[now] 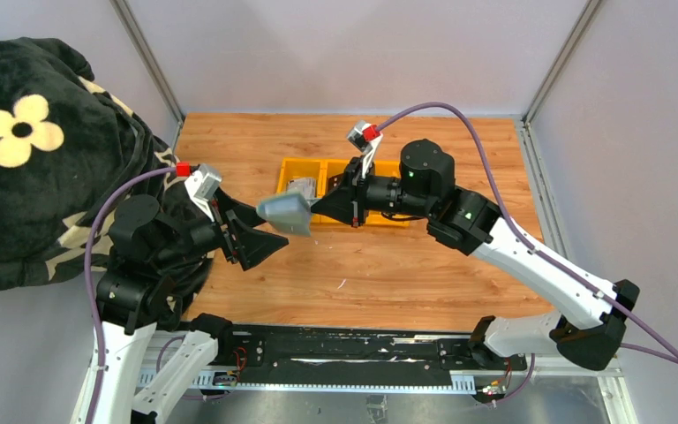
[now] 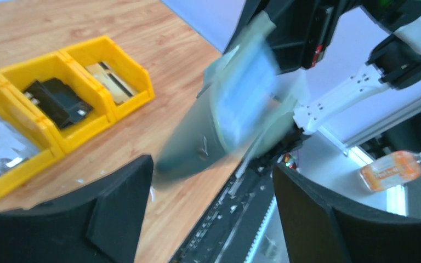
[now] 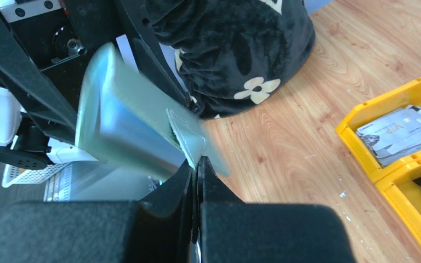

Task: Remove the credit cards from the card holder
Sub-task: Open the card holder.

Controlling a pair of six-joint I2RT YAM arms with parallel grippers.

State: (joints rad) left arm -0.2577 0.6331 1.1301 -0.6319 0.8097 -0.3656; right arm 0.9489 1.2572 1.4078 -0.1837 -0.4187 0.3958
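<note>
Two grippers mid-handover: right gripper (image 3: pixel 196 164) pinched the holder (image 3: pixel 126 137) by its flap, in front of the wide-spread left gripper (image 2: pixel 214 186), which probably needed to close next.

One yellow tray (image 2: pixel 82 137) of three compartments: at one end a silver-grey card stack (image 2: pixel 0 145), too layered to count; black cards (image 2: pixel 57 101) in the middle; one beige card (image 2: pixel 109 81) showing at the other end. One card holder (image 1: pixel 287 212) near the tray. One bottle (image 2: pixel 390 170) well apart from it.

"vip" on silver-grey card (image 3: pixel 397 130) in yellow tray (image 3: pixel 373 109); orange bottle (image 2: pixel 392 170) label too blurred to read.
</note>
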